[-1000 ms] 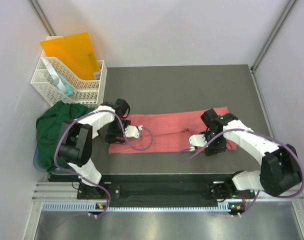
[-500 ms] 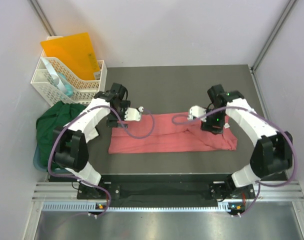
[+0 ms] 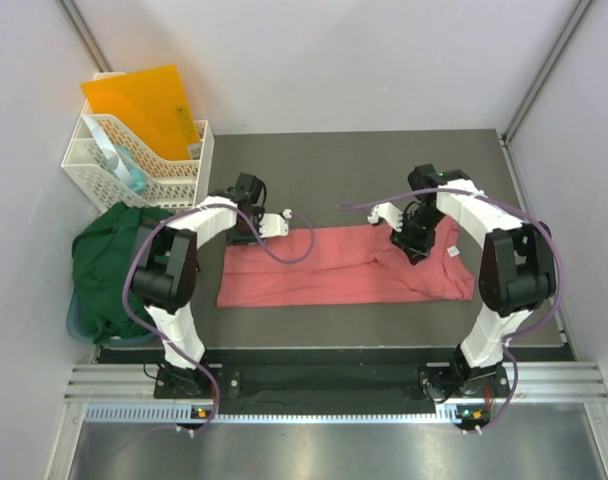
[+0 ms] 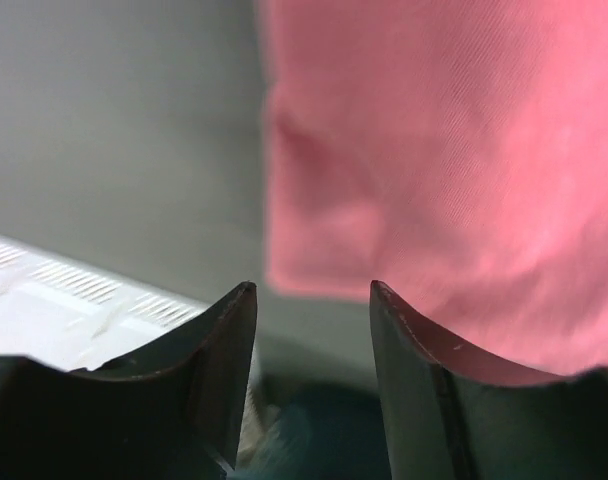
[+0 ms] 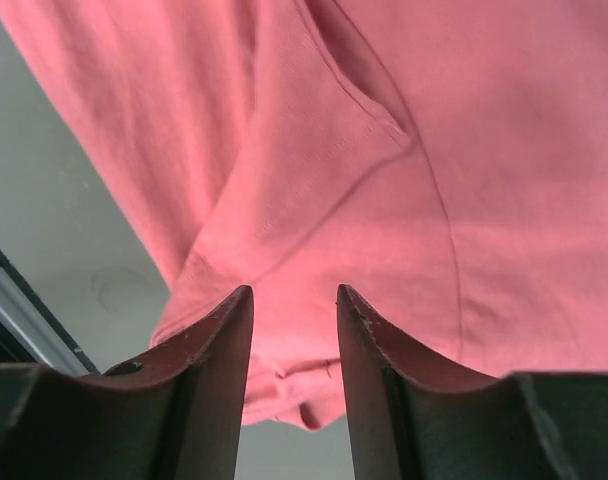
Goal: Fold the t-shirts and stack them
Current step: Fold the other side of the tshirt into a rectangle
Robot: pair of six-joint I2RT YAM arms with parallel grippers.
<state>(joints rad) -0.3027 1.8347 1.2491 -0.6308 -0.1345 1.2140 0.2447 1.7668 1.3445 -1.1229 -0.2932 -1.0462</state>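
Note:
The salmon-pink t-shirt (image 3: 334,275) lies on the table as a long flat strip running left to right. My left gripper (image 3: 241,234) hovers at the strip's far left corner, jaws open. In the left wrist view that gripper (image 4: 312,290) has nothing between its fingers and the pink cloth (image 4: 434,150) lies just ahead. My right gripper (image 3: 414,245) stands over the strip's far right part. In the right wrist view this gripper (image 5: 294,290) is open, with pink cloth (image 5: 384,150) under it. The dark green t-shirt (image 3: 109,265) lies heaped at the table's left edge.
A white plastic basket (image 3: 134,165) holding an orange folder (image 3: 139,100) stands at the back left, close behind my left arm. Grey walls close in both sides. Purple cables loop from both wrists over the pink cloth.
Both grippers moved toward the pink t-shirt's far edge, only the left one reaching it, and the cloth now lies as a tidier strip. Both pairs of jaws have narrowed.

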